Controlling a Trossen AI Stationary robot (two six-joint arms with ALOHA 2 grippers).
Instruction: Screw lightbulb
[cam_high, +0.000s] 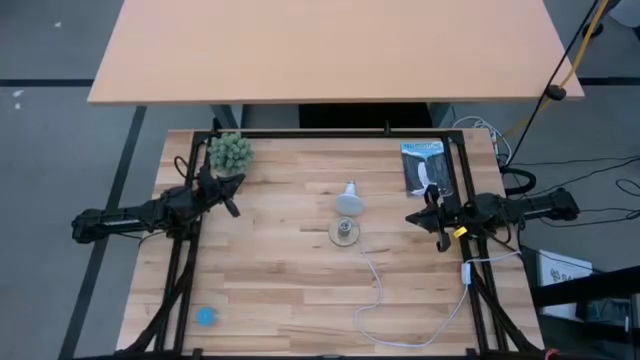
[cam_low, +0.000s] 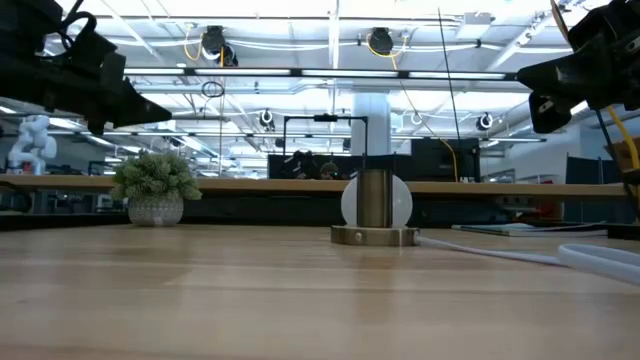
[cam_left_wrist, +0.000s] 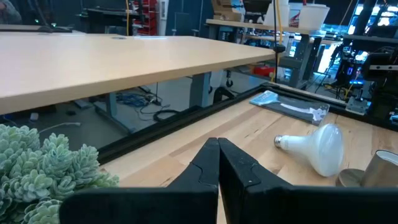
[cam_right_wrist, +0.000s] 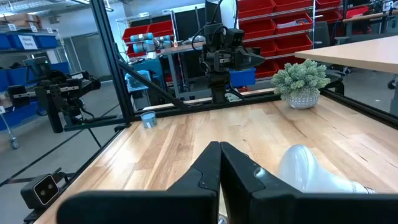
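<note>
**Bulb loose on its side near the socket; both claws closed and empty**

High view: both arms sit closest to the lens, above the tabletop (cam_high: 300, 290). We log the left gripper (cam_high: 233, 209) near the left edge, pinched together on nothing, beside a potted plant (cam_high: 230, 153) at the far left corner. We log the right gripper (cam_high: 412, 219) near the right edge, likewise pinched and empty. The lightbulb (cam_high: 348, 199) lies on its side mid-table, just beyond the socket (cam_high: 344, 232), whose white cord (cam_high: 420, 335) trails to the near edge. A dark packet (cam_high: 424, 167) rests at the far right corner, a blue disc (cam_high: 205, 317) at the near left corner.

Low view: we see the socket upright, the bulb's globe directly behind it.

Left wrist view: we note fingers (cam_left_wrist: 205, 171) pressed together, the bulb lying beyond them.

Right wrist view: fingers (cam_right_wrist: 208, 174) meet, with the bulb close beyond them.
</note>
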